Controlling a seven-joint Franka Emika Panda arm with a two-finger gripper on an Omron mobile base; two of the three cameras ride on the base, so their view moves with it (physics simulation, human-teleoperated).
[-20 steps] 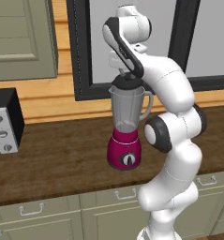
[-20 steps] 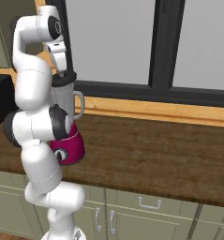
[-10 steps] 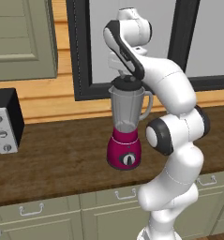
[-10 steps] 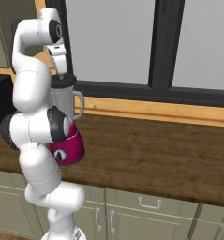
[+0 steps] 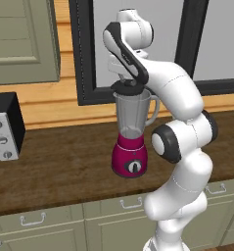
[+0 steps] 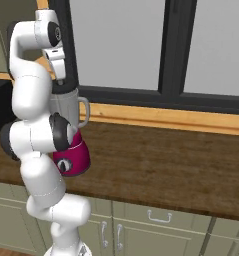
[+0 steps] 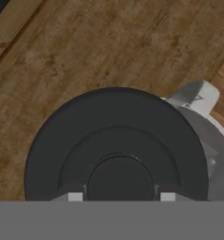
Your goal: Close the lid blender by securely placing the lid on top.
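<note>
Overhead, lid (image 7: pixel 117 150) sits offset from blender (image 7: pixel 205 136) rim.

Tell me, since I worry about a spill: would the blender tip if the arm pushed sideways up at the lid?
Probably fairly easily: the blender stands tall on a narrow rounded base, and the lid sits at its very top. The clear jar looks empty, so likely light.

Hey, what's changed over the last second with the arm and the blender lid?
The arm and lid have visibly shifted left. The gripper stays shut on the lid at the top of the blender jar; both have come down slightly. The blender hasn't moved on the counter.
</note>
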